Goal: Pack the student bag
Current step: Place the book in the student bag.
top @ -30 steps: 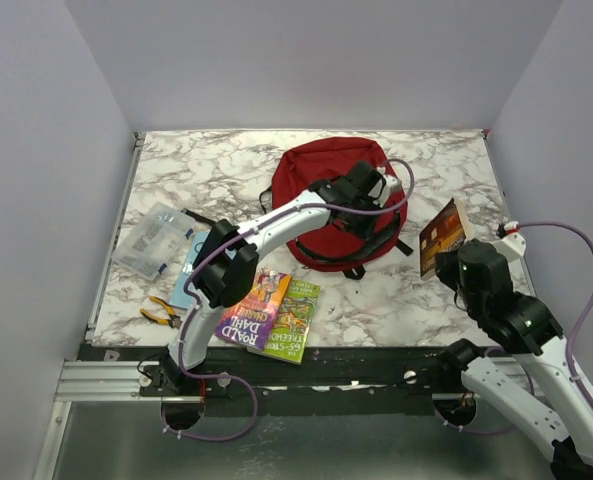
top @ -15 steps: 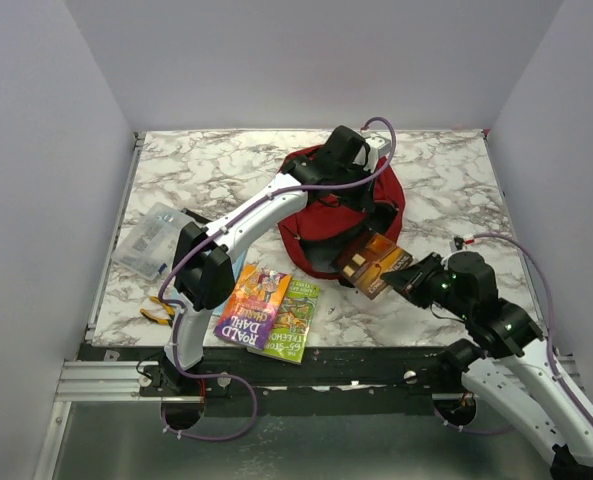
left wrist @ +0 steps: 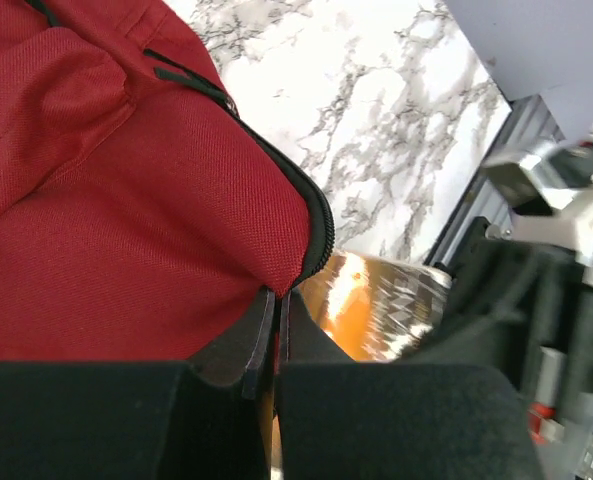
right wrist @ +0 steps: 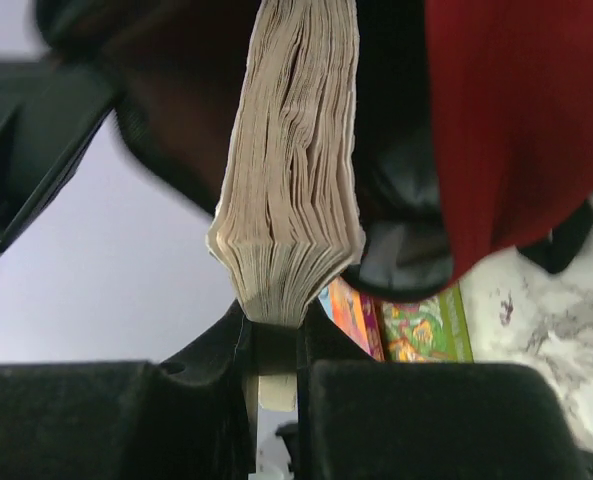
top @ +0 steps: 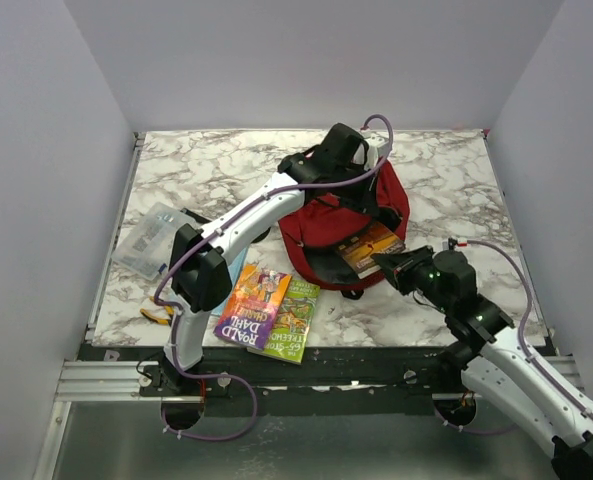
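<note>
Right arm: comes up from the near right corner of the marble-pattern bench (top: 446,180), forearm angled left and inward. Right gripper (right wrist: 272,332) is clamped on the near end of an orange-brown paperback book (top: 372,245), whose page block stands on edge between the fingers. The book's far end sits in the mouth of the dark-red fabric student bag (top: 321,215).

Left arm: long reach from the near left corner to mid-bench, wrist arched over the bag top. Left gripper (left wrist: 276,312) has its jaws pinched tight on the bag's zipper-edge fabric, holding the lip raised.

Bag: bench centre, nearer the far edge, opening facing near-right. It is under the left gripper and just beyond the right one.

Text: purple paperback (top: 251,305) at the near edge reads "ROALD DAHL". Green paperback (top: 296,318) touches it, title not legible.
</note>
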